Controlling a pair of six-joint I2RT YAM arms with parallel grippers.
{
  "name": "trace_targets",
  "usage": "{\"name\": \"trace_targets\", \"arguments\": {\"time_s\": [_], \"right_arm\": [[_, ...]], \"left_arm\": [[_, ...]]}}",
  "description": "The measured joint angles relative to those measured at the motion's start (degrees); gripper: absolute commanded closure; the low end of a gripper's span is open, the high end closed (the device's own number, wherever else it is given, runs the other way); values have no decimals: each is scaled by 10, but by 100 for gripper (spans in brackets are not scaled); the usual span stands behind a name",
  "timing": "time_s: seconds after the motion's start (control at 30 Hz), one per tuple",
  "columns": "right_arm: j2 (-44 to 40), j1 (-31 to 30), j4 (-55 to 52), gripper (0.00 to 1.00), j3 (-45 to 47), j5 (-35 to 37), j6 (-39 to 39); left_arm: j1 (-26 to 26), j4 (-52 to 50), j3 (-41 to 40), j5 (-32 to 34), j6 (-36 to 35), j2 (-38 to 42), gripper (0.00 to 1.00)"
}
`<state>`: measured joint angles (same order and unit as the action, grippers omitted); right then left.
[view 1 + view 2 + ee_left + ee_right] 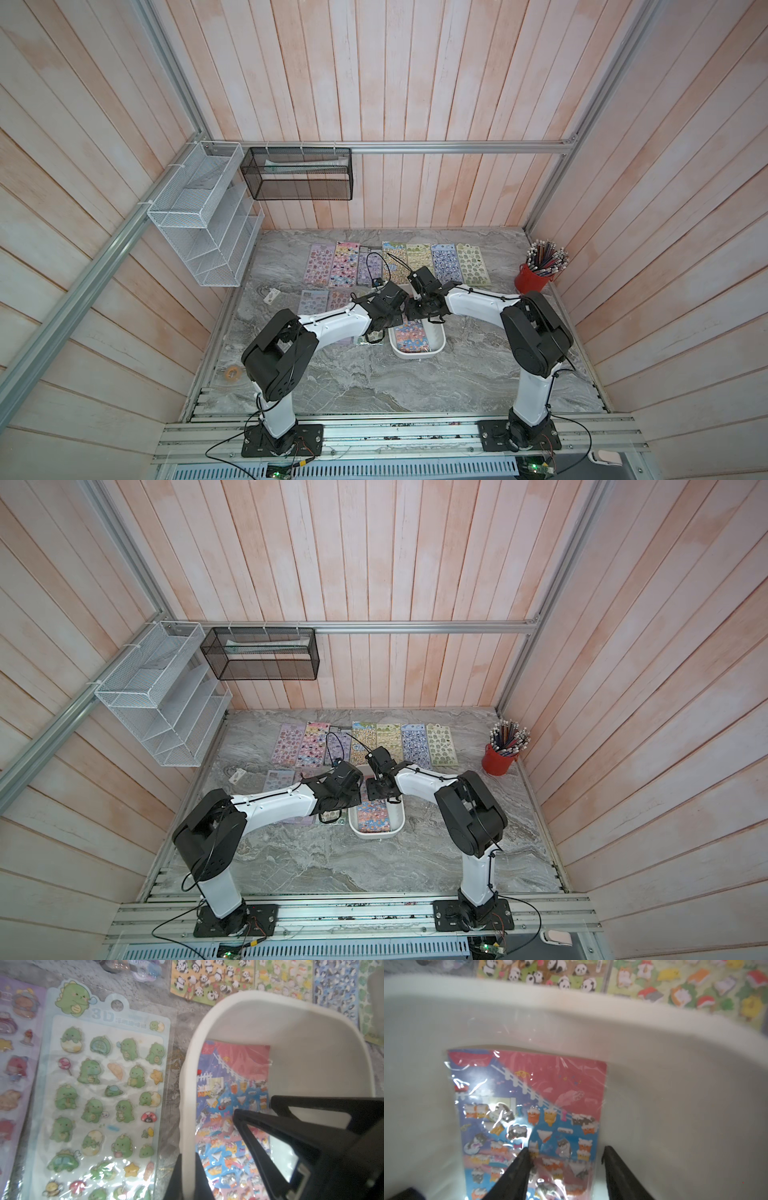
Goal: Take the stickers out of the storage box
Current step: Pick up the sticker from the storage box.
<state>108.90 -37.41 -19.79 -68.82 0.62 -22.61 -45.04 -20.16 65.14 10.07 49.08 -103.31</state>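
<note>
While both top views bury the fingers under the black wrists, the left wrist view shows the left hand (188,1156) clamped shut on a long side wall of the storage box (209,1020), one finger outside and one inside. Both wrist views show the right hand (566,1148) inside the box with its fingers spread apart and gripping nothing; whether the fingertip (525,1153) over the sheet touches it cannot be told.

The only sheet in the box, a red-and-blue cat sheet (529,1095), lies flat on the box floor. Its long axis follows the box's length and its red header end points toward the back wall.

In the left wrist view a green dinosaur sheet (104,1095) lies just beside the box, parallel to it, and a panda sheet (209,978) lies beyond the box's far end. The top views alone give the whole layout. The other stickers (444,264) lie on the grey marble surface (374,386), seven in a far row and more in a nearer row partly under the left arm, all lengthwise like the box.

A red cup (534,280) near the right wall holds pencils (546,253). A black mesh basket (297,174) on the back rail holds something long and pale that cannot be made out
</note>
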Motion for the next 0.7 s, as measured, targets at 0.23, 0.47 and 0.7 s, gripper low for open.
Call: {"name": "trace_targets", "arguments": {"time_s": [0.23, 0.47, 0.7], "right_arm": [[0, 12, 12, 43, 1, -44, 2], [-3, 41, 48, 50, 16, -108, -3], [-26, 70, 99, 59, 56, -178, -14]], "left_arm": [[0, -1, 1, 0, -4, 0, 100], [0, -1, 2, 0, -5, 0, 100], [0, -5, 11, 0, -13, 0, 100]]}}
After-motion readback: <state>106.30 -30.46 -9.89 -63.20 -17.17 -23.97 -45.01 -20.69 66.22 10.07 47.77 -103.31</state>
